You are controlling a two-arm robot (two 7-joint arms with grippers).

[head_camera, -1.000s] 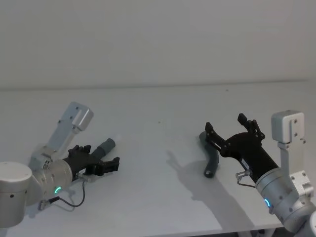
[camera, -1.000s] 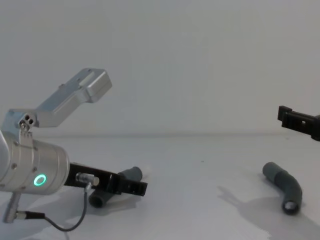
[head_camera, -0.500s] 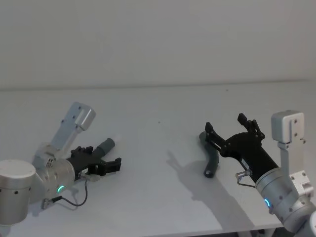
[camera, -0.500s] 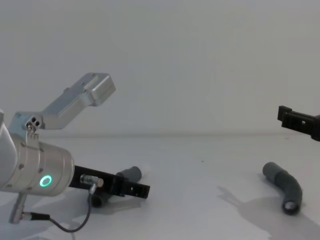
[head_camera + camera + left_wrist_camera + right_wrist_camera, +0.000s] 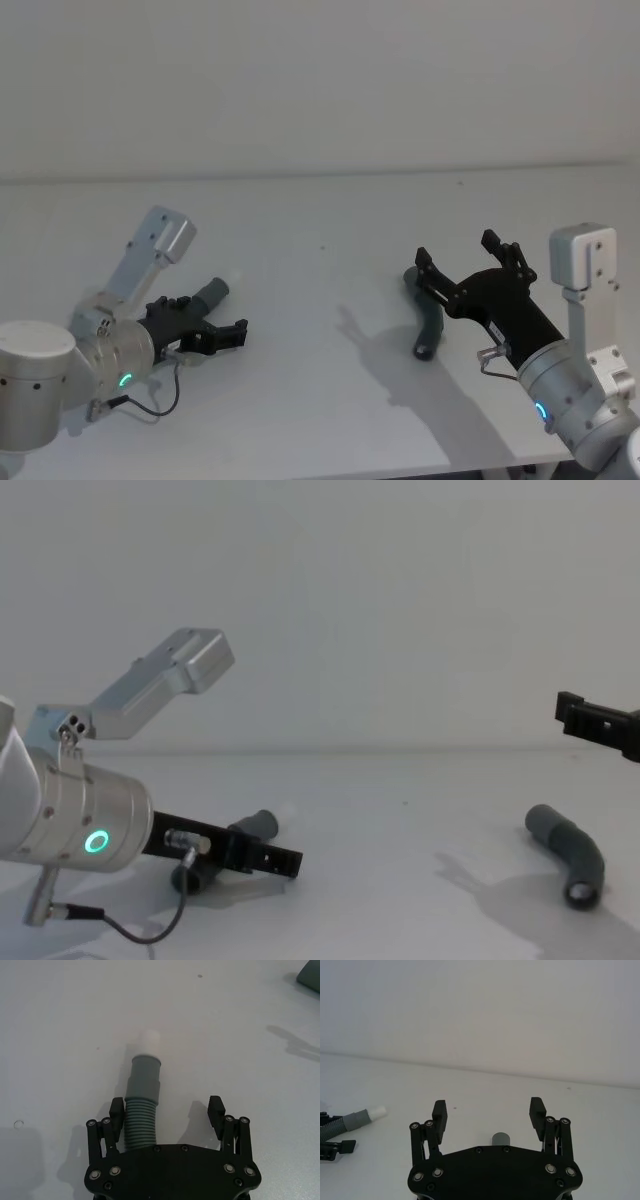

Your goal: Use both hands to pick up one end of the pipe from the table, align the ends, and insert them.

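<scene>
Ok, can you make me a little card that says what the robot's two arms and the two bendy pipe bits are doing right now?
left end effector: open, low over the table, one finger on each side of a pipe piece
white-tipped pipe piece: lying on the table, ribbed part between those fingers, nearer one of them
right end effector: open, raised above the other piece, not touching it
plain pipe piece: lying bent on the table, on the robot's right
joined: no, the pieces lie far apart
</scene>
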